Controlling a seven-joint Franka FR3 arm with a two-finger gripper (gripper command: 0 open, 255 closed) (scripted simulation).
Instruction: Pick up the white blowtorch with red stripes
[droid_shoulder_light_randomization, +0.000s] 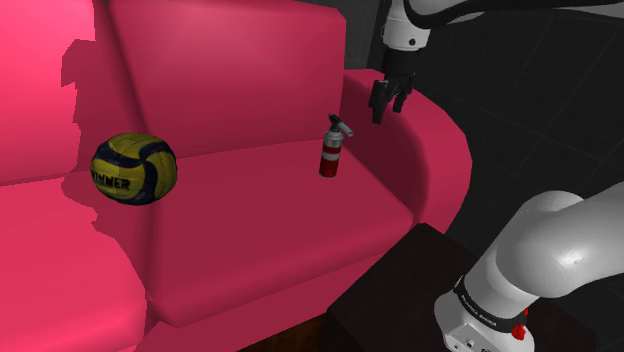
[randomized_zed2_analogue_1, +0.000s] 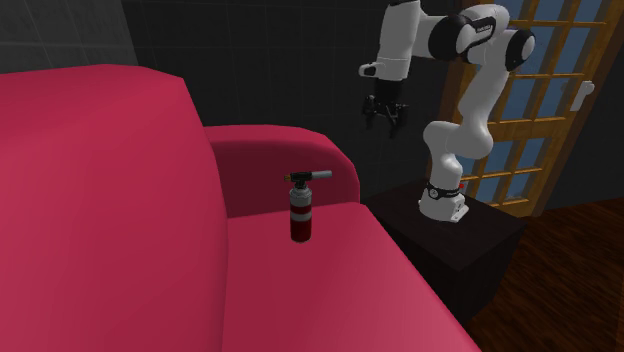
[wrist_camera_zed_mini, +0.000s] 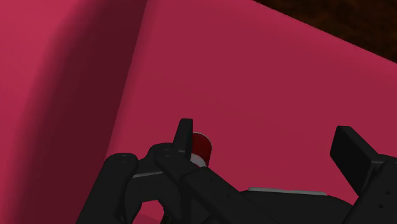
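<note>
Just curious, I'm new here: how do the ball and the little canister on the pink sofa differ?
The ball is round, yellow and dark blue; the blowtorch is a slim red-and-white cylinder with a grey nozzle. The ball looks bulkier than the upright blowtorch. Both sit on the sofa.

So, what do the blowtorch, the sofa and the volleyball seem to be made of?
Blowtorch: red and whitish canister with a faint sheen and a grey nozzle, probably painted metal.
Sofa: crimson, smooth, no weave shows; fabric or vinyl, I cannot tell.
Volleyball: yellow and dark panels, slightly glossy, likely synthetic leather.
</note>
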